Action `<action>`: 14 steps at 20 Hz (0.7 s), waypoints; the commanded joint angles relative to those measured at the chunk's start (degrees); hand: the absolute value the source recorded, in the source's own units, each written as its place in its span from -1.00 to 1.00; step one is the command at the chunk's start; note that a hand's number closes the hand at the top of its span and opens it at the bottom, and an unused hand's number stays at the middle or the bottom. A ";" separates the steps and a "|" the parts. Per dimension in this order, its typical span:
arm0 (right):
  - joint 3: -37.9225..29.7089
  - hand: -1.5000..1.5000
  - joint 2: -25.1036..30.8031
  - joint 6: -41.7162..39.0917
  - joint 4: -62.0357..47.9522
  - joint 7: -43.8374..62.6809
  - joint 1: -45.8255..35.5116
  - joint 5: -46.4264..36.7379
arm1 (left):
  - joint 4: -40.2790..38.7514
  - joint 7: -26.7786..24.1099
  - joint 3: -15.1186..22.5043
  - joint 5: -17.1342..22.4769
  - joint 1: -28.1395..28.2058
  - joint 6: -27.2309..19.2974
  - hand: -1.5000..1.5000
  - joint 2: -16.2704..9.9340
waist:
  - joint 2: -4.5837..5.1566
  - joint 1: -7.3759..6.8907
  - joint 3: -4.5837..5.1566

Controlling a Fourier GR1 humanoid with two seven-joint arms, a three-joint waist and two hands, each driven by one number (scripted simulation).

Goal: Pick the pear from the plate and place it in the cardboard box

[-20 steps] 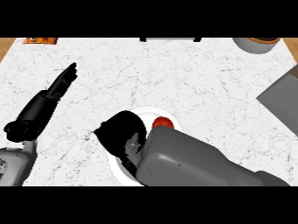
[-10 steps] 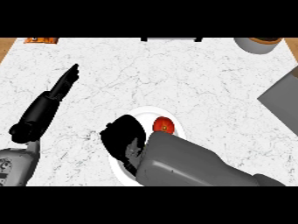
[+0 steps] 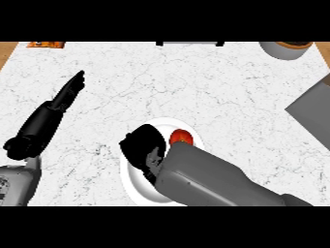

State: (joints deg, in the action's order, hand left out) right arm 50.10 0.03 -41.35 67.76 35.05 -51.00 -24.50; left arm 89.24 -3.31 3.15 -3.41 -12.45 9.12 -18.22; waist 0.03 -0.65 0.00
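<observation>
A white plate (image 3: 135,186) sits on the marble bench (image 3: 217,92) near its front edge. On the plate lies a round fruit (image 3: 182,138), red-orange, toward the plate's upper right rim. The right hand (image 3: 144,147) is over the plate, just left of the round fruit and touching or nearly touching it; the hand is seen from the back and hides its fingers, so I cannot tell whether they are curled or straight, nor whether they hold the fruit. The grey forearm covers the plate's lower right part.

The left hand (image 3: 62,99) rests well to the left, fingers straight and released, holding nothing.

The cardboard box (image 3: 324,114) is at the right edge; its inside is not visible. A bowl (image 3: 285,49) stands at the far right corner.
</observation>
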 commanded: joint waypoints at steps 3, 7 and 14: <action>1.61 -1.00 -0.03 1.42 -1.36 0.68 -0.60 2.90 | -2.98 -0.72 -2.23 0.40 -2.06 2.30 0.00 0.35 | 0.03 -0.12 0.01; 1.79 -1.00 -0.03 1.41 -5.34 -4.61 1.93 -4.14 | 3.47 0.84 0.28 -2.21 3.29 -0.07 0.00 2.72 | -0.04 -0.06 -0.01; 2.54 -1.00 -0.02 4.56 -5.49 -5.77 6.59 -10.32 | -0.02 -0.59 -2.81 -1.68 0.70 3.05 0.00 1.72 | 0.02 0.23 0.00</action>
State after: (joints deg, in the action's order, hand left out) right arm 52.60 0.20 -38.56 64.61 31.44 -46.03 -31.46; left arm 90.12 -2.61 1.29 -4.92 -12.00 11.12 -16.53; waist 0.00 -0.41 0.00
